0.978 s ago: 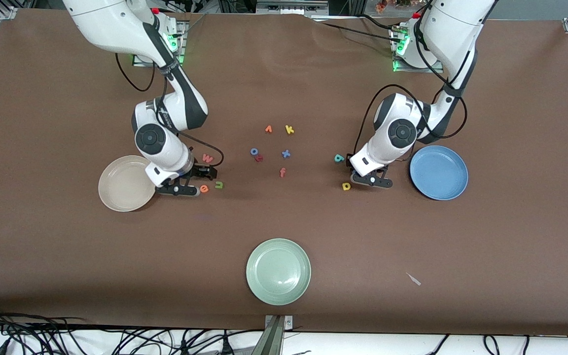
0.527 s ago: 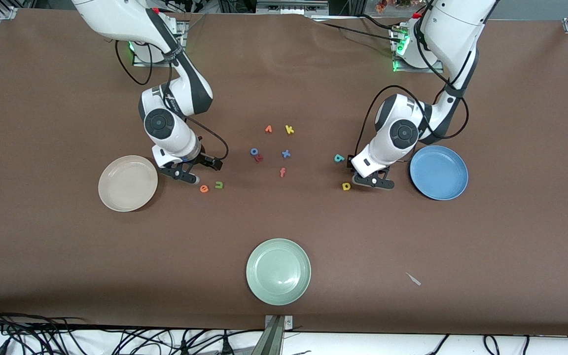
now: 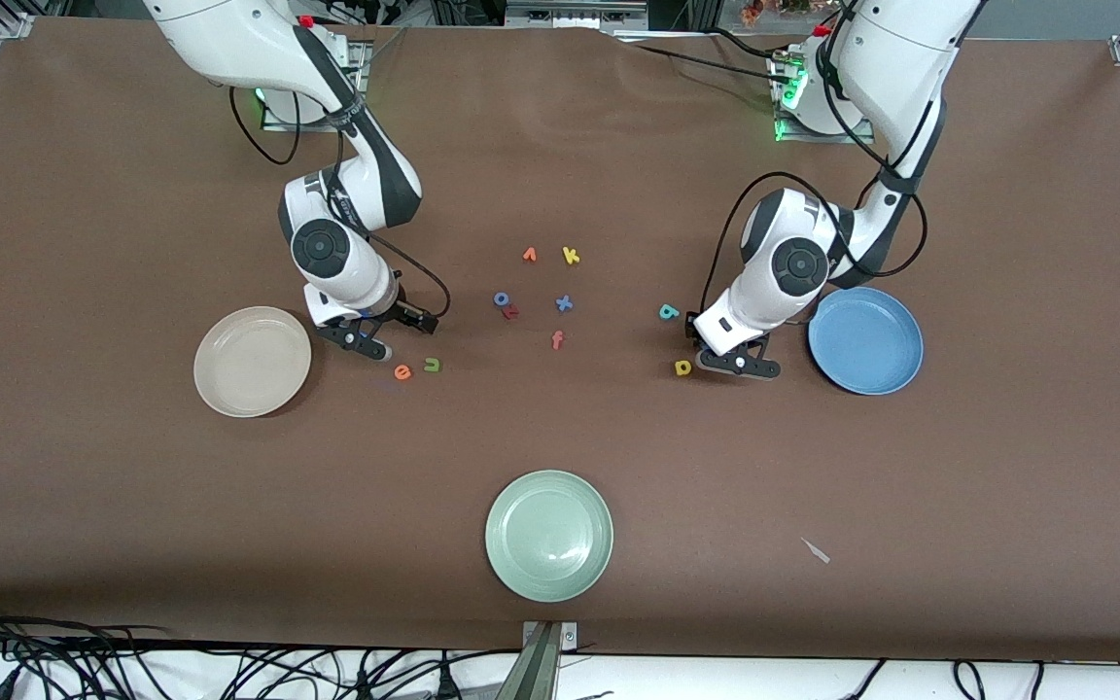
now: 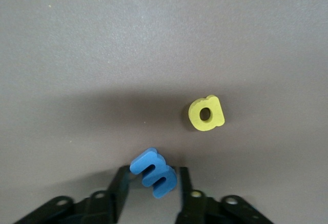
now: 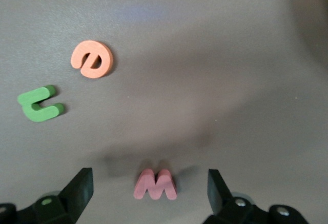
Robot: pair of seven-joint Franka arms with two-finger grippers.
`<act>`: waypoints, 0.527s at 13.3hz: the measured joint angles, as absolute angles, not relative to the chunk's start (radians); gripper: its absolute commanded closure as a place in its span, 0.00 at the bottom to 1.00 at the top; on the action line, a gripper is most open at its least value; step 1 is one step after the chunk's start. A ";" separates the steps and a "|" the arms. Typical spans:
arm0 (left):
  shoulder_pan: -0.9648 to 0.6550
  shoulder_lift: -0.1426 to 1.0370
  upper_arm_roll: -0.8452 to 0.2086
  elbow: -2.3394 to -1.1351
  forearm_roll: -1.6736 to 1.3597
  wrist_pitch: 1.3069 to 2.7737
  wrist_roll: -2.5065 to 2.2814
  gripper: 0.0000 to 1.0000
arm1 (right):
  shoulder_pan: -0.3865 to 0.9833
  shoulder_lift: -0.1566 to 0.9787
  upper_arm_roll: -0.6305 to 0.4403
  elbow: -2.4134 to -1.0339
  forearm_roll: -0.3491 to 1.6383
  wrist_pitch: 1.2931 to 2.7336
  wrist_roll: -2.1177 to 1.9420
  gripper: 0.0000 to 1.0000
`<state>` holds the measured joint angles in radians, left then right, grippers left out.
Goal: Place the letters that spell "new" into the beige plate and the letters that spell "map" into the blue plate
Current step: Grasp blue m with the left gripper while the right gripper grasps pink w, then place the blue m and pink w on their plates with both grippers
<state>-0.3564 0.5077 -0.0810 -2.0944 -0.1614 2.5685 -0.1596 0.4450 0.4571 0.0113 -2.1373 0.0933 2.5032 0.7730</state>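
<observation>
My left hand (image 4: pixel 152 183) pinches the blue m (image 4: pixel 154 172), tilted between its fingers, near the yellow a (image 4: pixel 206 113) and beside the blue plate (image 3: pixel 865 339). My right hand (image 5: pixel 148 190) stands wide open around the salmon w (image 5: pixel 155 184), gripping nothing, near the orange e (image 5: pixel 92 59), green n (image 5: pixel 40 104) and beige plate (image 3: pixel 251 362). The teal p (image 3: pixel 668 311) lies on the tabletop (image 3: pixel 560 136).

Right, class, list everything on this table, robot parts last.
Plates: three; beige toward the right arm's end, blue toward the left arm's end, pale green nearest the camera.
Letters near beige plate: three; orange e, green n, salmon w.
Letters near blue plate: three; yellow a, teal p, blue m.
Middle cluster: six; orange v, yellow k, blue o, dark red r, blue x, orange f.
Right jaws: open, astride the w.
Left jaws: closed on the m, beside the a.
</observation>
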 measured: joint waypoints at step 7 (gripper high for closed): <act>-0.356 0.507 -0.073 -2.088 -0.161 2.569 -0.159 0.83 | 0.447 0.475 0.016 -2.137 0.093 2.530 0.774 0.43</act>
